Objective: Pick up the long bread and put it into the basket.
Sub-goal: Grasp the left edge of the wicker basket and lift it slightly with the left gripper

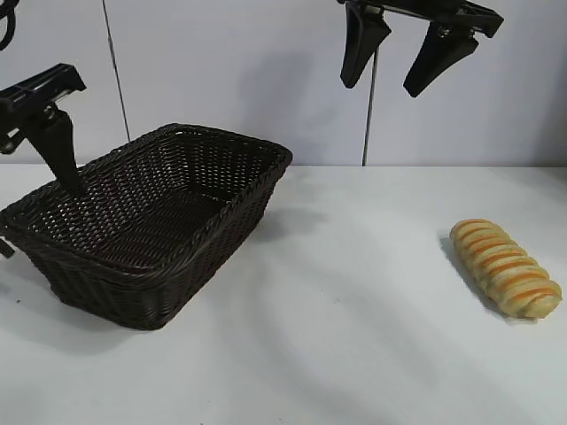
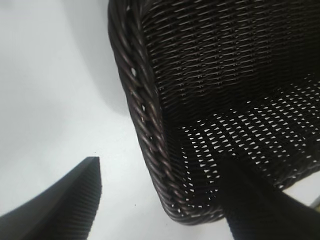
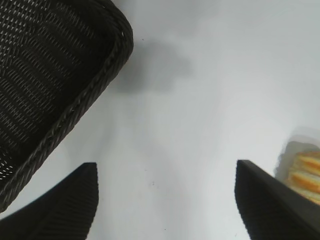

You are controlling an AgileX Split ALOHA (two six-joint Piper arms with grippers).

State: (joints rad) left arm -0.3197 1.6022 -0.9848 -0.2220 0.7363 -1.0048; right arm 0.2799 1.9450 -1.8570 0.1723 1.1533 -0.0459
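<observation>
A pale grey panelled wall backs a plain white desk (image 1: 354,310). The basket (image 1: 151,221) stands empty at the left; the long bread (image 1: 505,267) lies well apart on the desk at the right. The left gripper (image 2: 160,210) straddles the basket's near rim, fingers wide apart and holding nothing. The right gripper (image 1: 412,62) hangs high, fingers spread and empty. No pick is begun; next, the right gripper likely has to descend over the loaf.

No legible text (anywhere here)
</observation>
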